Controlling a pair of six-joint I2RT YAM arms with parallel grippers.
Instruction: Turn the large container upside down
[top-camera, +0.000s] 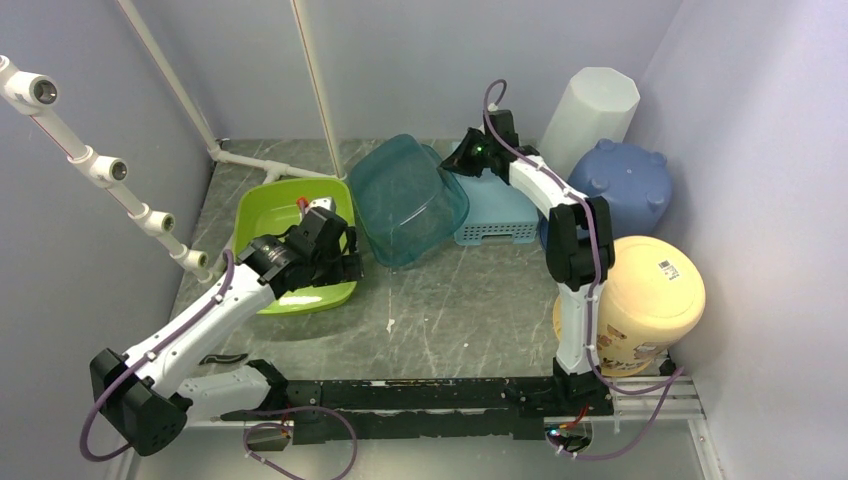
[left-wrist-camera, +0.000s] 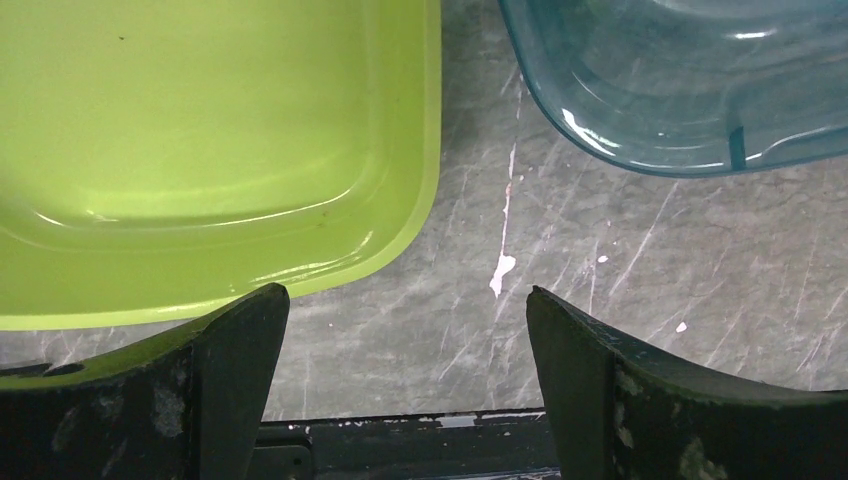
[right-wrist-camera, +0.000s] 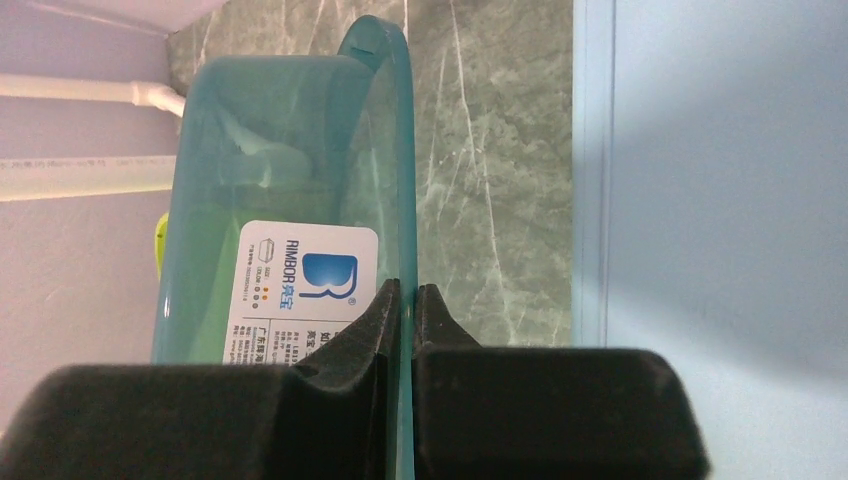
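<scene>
Left wall: a white pipe rack (top-camera: 100, 165) runs diagonally down the left side of the top view.
Left gripper (top-camera: 335, 240): hovers over the near right corner of the lime-green tub (top-camera: 265, 205), jaws spread wide and holding nothing. In its wrist view the left gripper (left-wrist-camera: 405, 310) straddles the tub's corner and bare table.
Lime-green tub: sits open side up on the grey marbled table (top-camera: 460, 310), left of centre. The wrist camera shows its glossy inside (left-wrist-camera: 200, 150).
Large teal container (top-camera: 405, 200): the see-through tub is at centre, tipped steeply off level, just right of the green tub and against the basket. Its rim edges into the left wrist view (left-wrist-camera: 680, 80).
Right gripper (top-camera: 462, 160): reaches to the container's far right rim and is clenched on it. The wrist view shows the right gripper (right-wrist-camera: 405, 295) pinching the thin teal wall (right-wrist-camera: 280, 180), with a white label visible through the plastic.
Light-blue basket (top-camera: 495, 215): lies behind and right of the teal container.
Far right: a tall white bin (top-camera: 590, 115) stands in the corner, with a blue tub (top-camera: 625, 180) bottom up before it. A cream bucket (top-camera: 645, 295) is nearest, beside the right arm.
</scene>
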